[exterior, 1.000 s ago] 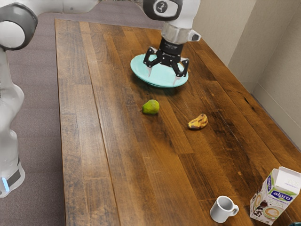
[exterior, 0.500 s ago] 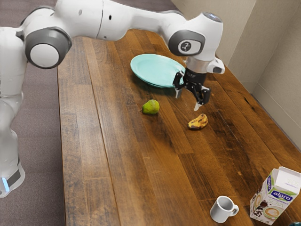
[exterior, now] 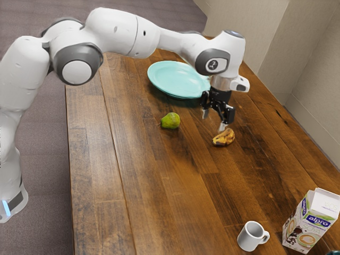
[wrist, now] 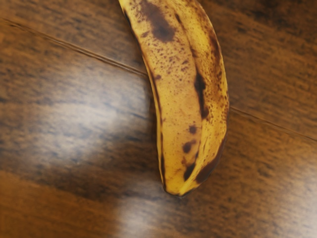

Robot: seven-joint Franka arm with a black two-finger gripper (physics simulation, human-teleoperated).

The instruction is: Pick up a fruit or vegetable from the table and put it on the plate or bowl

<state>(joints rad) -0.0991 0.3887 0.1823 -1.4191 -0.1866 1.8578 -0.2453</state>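
Two fruits lie on the worktop (exterior: 138,175): a spotted banana (exterior: 223,137) just under the claw (exterior: 213,120), which stands wide and empty, and a pear (exterior: 170,120) nearer the plate (exterior: 175,79). The claw looks off the banana's middle, so closing there could pinch one end and let it swivel or slip free.

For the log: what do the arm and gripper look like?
The arm is glossy white with rounded links and dark grey joint caps, one bearing a small white mark. A blue light glows near its base. The gripper is black with two pale-tipped fingers.
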